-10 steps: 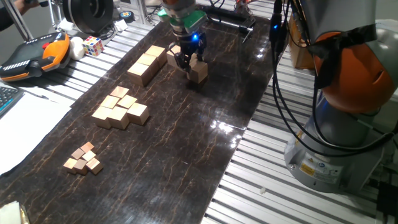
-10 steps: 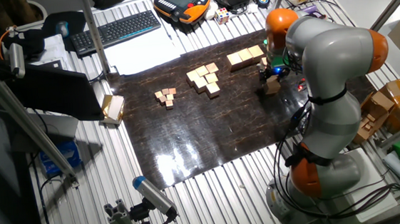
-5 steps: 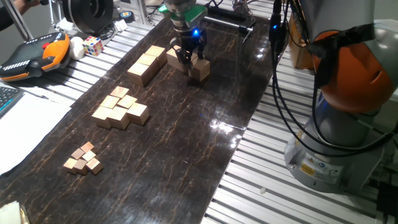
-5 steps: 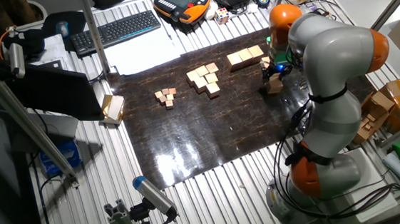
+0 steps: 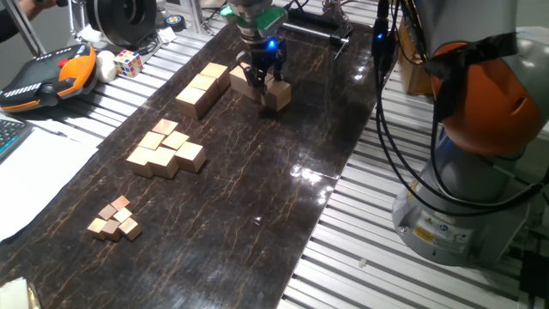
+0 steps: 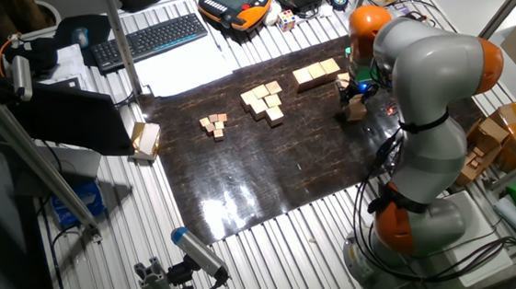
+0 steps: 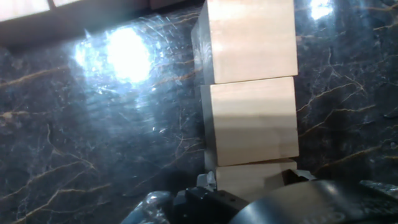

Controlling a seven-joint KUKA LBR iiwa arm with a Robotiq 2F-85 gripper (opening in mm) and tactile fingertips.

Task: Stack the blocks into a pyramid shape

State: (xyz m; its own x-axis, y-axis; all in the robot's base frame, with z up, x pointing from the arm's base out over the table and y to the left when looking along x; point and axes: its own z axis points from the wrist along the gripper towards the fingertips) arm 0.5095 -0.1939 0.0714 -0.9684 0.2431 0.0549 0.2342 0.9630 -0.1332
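Plain light-tan blocks (image 7: 252,118) are lying in a straight touching row on the dark marbled table (image 5: 257,189), beside another row of cubes (image 5: 202,87). The pincer (image 5: 260,80) is pointing straight down over them, gripping the nearest block (image 7: 249,180).

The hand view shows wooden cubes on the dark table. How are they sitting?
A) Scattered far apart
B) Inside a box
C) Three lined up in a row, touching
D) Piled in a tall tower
C: three tan cubes lie edge to edge in one straight row on the dark marbled tabletop, the nearest one partly hidden by the hand.
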